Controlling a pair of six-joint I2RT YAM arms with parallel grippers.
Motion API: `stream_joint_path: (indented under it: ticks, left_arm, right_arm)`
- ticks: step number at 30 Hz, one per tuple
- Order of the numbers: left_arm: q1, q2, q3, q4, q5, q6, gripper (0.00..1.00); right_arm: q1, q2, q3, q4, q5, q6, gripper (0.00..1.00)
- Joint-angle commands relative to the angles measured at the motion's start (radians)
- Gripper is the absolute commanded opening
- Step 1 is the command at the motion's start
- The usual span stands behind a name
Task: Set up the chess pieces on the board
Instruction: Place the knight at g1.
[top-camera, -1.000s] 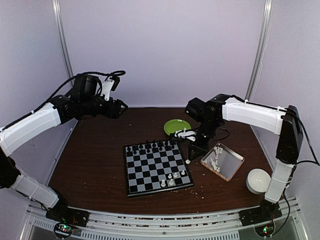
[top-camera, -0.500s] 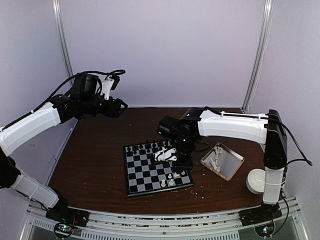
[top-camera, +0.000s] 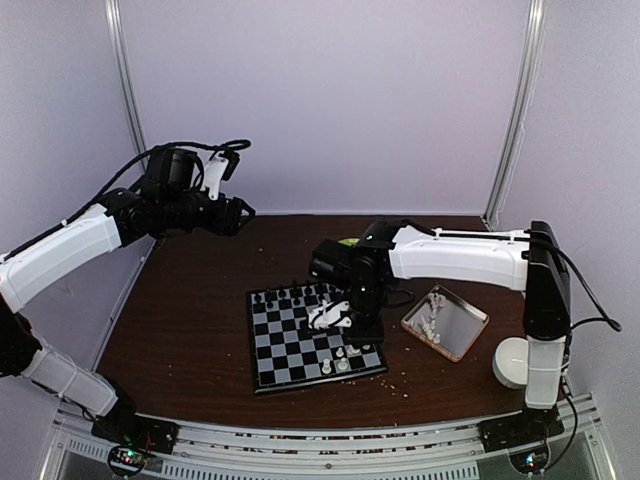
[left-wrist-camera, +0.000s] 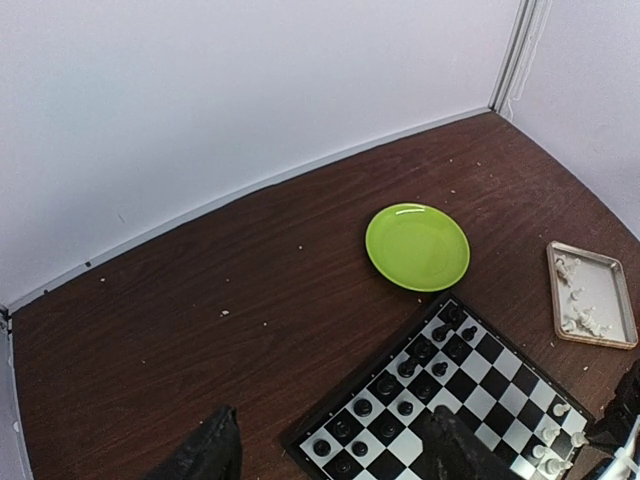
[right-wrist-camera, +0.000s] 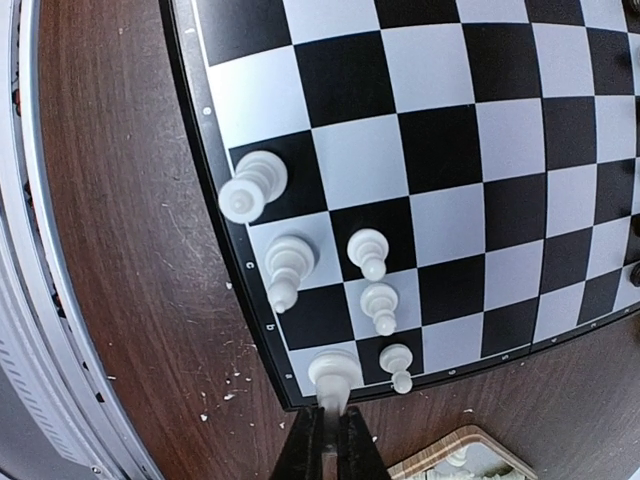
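Here is the white piece (right-wrist-camera: 333, 376), nipped at its top by the right gripper (right-wrist-camera: 326, 414). The two dark fingers are drawn almost together on it, with only the piece between them. In the wrist view it sits over the corner square of the board (right-wrist-camera: 450, 130), at the corner next to the clear tray (top-camera: 447, 322). From this angle we cannot tell whether its base is down on the square or hanging just above it.

Close by we count five more white chessmen (right-wrist-camera: 285, 265) standing upright. Two are on the edge row and three on the row behind, all crowded toward that same corner. Across the board, the black chessmen (top-camera: 298, 295) line the far rows.

Further out, the clear tray lies just off the board's right side with a few white pieces lying loose in it. A white bowl (top-camera: 517, 361) stands on the table (top-camera: 180, 320) nearer the right arm's base. The green plate (left-wrist-camera: 417, 245) lies beyond the board's far edge, and from overhead it is mostly hidden behind the right arm.

The left gripper (left-wrist-camera: 330, 450) hangs high over the far left of the table, well apart from the board, with its fingers spread wide and nothing between them
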Motion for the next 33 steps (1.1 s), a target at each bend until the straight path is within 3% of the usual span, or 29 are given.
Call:
stream_joint_path:
  ticks: [1, 33]
  left_arm:
    - [0.007, -0.018, 0.029, 0.020, -0.004, 0.013, 0.64]
    - [0.007, -0.019, 0.029, 0.021, 0.003, 0.013, 0.64]
  right_arm:
    - [0.020, 0.030, -0.020, 0.011, 0.022, -0.007, 0.01]
    - [0.028, 0.088, -0.043, 0.038, 0.019, -0.016, 0.02]
